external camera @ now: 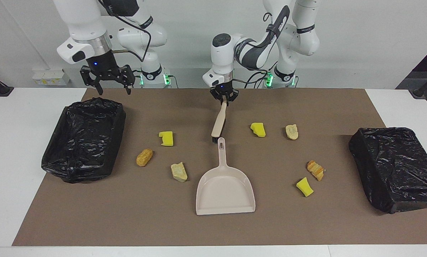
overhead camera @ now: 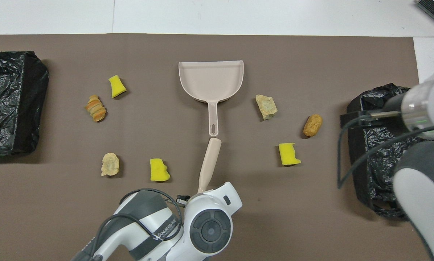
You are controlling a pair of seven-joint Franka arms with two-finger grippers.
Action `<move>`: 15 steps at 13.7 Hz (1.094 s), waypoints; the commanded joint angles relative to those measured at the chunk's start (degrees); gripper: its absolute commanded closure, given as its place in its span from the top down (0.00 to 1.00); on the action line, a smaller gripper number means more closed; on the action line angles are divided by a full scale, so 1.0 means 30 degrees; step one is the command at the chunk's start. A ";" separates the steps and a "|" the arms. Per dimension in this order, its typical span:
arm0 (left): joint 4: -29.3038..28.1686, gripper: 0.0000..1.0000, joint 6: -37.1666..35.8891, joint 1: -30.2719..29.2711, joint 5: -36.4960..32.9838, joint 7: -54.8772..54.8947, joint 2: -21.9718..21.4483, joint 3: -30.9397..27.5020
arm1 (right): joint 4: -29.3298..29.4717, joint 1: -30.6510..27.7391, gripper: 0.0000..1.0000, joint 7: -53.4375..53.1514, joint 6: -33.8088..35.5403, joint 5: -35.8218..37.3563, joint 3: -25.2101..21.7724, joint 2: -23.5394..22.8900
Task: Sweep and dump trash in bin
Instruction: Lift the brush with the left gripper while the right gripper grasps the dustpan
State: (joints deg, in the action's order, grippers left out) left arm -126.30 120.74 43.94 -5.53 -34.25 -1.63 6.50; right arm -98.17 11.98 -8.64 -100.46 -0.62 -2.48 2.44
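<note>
My left gripper point(external camera: 224, 101) is shut on the thin end of the beige brush point(external camera: 219, 122). The brush slants down, and its dark bristle end rests on the mat by the tip of the handle of the beige dustpan point(external camera: 225, 187). In the overhead view the brush point(overhead camera: 209, 161) runs out from under my left wrist toward the dustpan point(overhead camera: 211, 78). Several trash scraps lie on both sides of the pan, among them a yellow chunk point(external camera: 166, 138), a brown lump point(external camera: 144, 157) and a beige lump point(external camera: 292, 131). My right gripper point(external camera: 113, 89) hangs open, holding nothing, over the black-lined bin point(external camera: 83, 139).
A second black-bagged box point(external camera: 395, 167) sits at the left arm's end of the brown mat point(external camera: 127, 221). The right arm's wrist and cables point(overhead camera: 413, 108) cover part of the bin point(overhead camera: 369, 170) in the overhead view.
</note>
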 commanded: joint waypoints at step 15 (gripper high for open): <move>1.0418 0.00 -0.0319 -1.4317 -0.0413 2.2713 0.6308 0.0060 | 0.3222 0.7522 1.00 -1.0224 -0.9078 -0.1703 0.0007 -1.0860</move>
State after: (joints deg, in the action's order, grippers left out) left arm -103.94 118.98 3.96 -5.82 28.67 10.56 5.79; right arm -91.50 34.64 -41.34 -126.38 -7.47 -2.15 -27.01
